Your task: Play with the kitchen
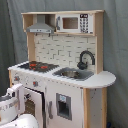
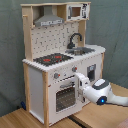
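Reaching the kitchen (image 2: pixel 47 60) oven door, the gripper (image 2: pixel 79 79) touches it; its opening cannot be told.

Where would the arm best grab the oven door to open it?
By the handle bar across the top of the oven door, coming straight at the front of the kitchen. The bar stands proud of the flat door panel, so fingers could probably close over and under it. The gripper is already at that front face, near the knobs.
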